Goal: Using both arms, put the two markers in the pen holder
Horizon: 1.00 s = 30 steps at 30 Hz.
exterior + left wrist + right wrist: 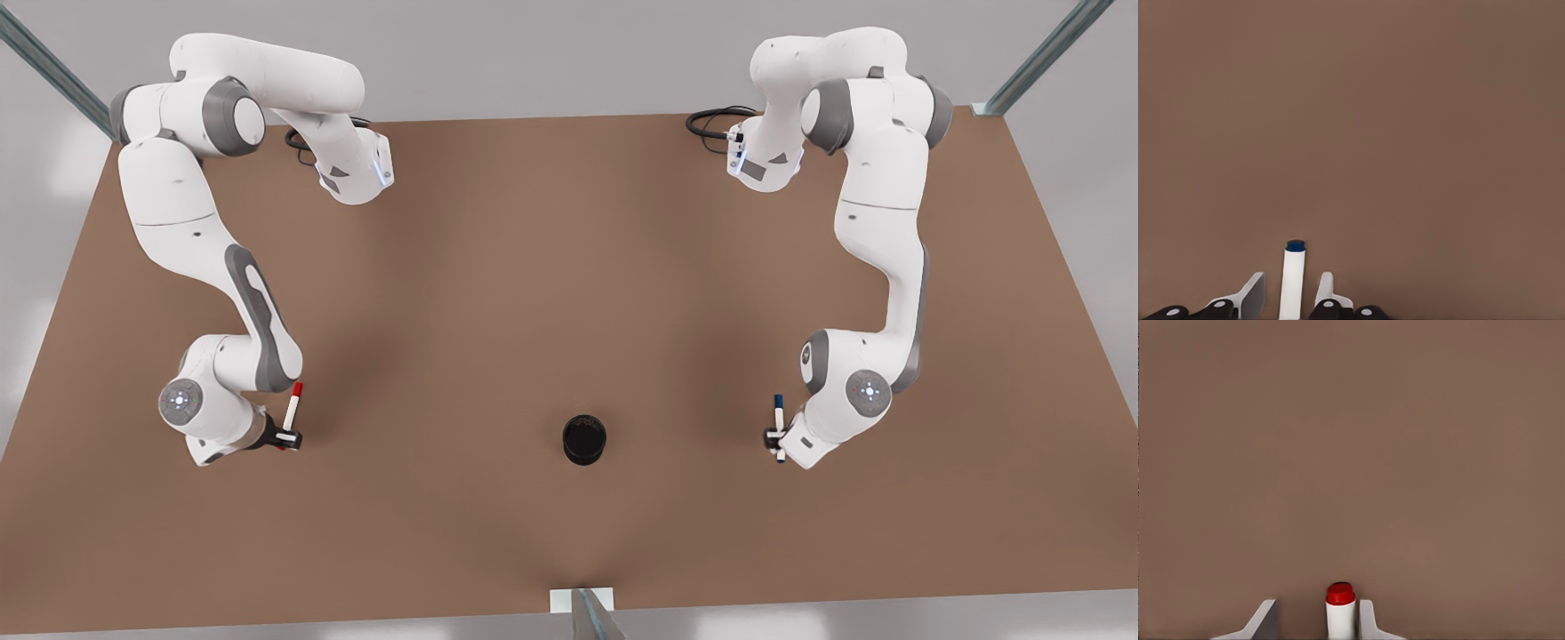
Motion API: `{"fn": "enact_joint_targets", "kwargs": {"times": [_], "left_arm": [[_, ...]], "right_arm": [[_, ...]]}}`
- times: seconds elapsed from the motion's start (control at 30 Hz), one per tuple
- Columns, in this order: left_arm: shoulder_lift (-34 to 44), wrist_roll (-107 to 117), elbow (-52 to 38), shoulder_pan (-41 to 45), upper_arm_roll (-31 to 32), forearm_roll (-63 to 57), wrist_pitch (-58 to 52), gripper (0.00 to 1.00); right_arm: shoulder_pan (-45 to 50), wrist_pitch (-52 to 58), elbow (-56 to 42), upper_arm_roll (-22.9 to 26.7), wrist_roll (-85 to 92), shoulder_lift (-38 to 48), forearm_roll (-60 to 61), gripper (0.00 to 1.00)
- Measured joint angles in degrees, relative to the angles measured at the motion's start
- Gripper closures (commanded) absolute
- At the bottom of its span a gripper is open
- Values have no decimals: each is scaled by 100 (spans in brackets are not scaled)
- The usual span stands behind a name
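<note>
The red-capped marker (292,411) lies on the table at the front view's left, with my right gripper (286,437) open around it. Its red end shows between the grey fingers (1365,617). At the front view's right the blue-capped marker (779,425) lies on the table the same way, my left gripper (772,437) open around it. Its blue end shows between the fingers (1253,297). The black pen holder (584,439) stands on the table between the two grippers, well apart from both.
The brown table (569,267) carries the two arm bases at its far corners, and a black cable (711,120) lies by the base on the front view's right. A metal post (587,613) stands at the near edge below the holder.
</note>
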State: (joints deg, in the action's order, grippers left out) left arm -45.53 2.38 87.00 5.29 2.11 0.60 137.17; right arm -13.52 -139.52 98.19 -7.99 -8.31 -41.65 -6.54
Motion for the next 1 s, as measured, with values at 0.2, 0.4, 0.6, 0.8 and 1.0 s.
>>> {"fn": "enact_joint_targets", "kwargs": {"times": [0.2, 0.4, 0.6, 0.8, 1.0], "left_arm": [[-203, -40, -142, -1, 0, -1, 14, 50], [-286, -67, -146, -7, 0, -1, 21, 54], [-348, -86, -146, -11, 0, -1, 26, 55], [-351, -92, -146, -14, 0, 3, 28, 68], [-349, -70, -146, -10, -1, -13, 33, 74]], "right_arm": [[-23, 154, 26, 0, -13, 10, -238, 51], [11, 297, 21, -8, -18, -2, -378, 73], [34, 343, -40, -23, 58, 44, -355, 79], [49, 559, -310, -320, 123, 695, -438, 79], [282, 1240, -1534, -1310, 149, 995, -498, 79]]}}
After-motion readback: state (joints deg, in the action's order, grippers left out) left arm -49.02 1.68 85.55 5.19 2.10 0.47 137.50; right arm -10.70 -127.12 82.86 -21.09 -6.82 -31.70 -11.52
